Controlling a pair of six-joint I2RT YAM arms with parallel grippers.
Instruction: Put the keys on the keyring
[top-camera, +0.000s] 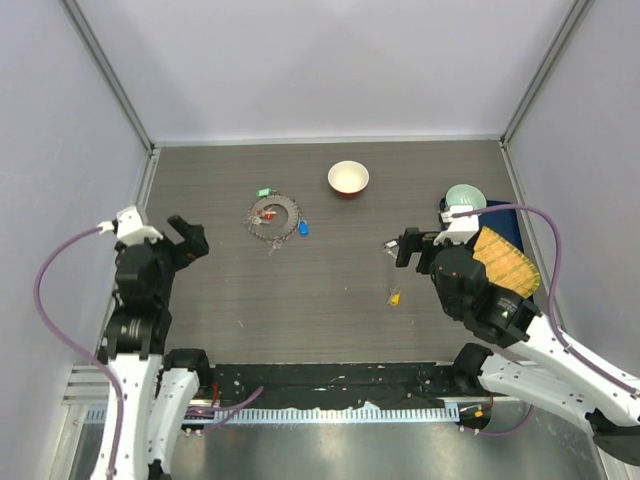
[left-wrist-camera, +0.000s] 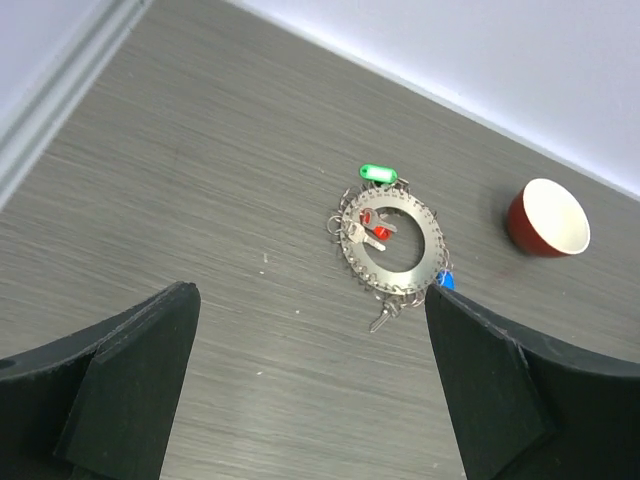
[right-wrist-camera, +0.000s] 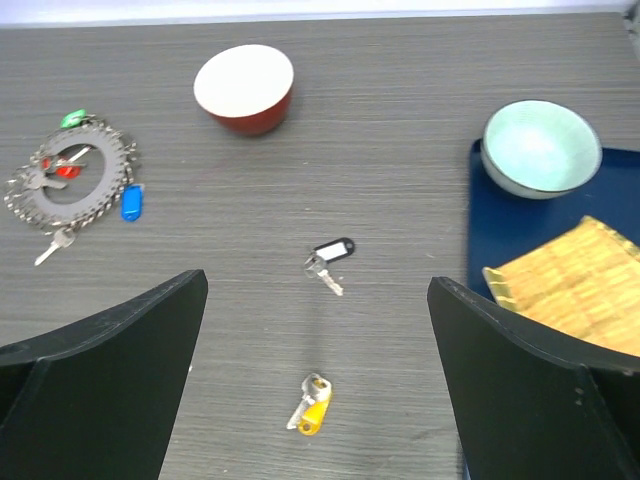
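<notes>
Keyring (top-camera: 273, 217) as landmark: black key (right-wrist-camera: 330, 256) and yellow key (right-wrist-camera: 312, 404) well to its right, nearest right gripper (right-wrist-camera: 318, 288), gaping empty; left gripper (left-wrist-camera: 310, 293) gaping too.

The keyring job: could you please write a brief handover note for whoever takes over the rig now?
Both the left gripper and right gripper are open, empty.
The keyring lies flat, left of the middle; green key and blue key at its rim, red key in its hole, attachment unclear.
Loose before the right gripper: black key and yellow key.
Left: get those two onto the keyring.
</notes>
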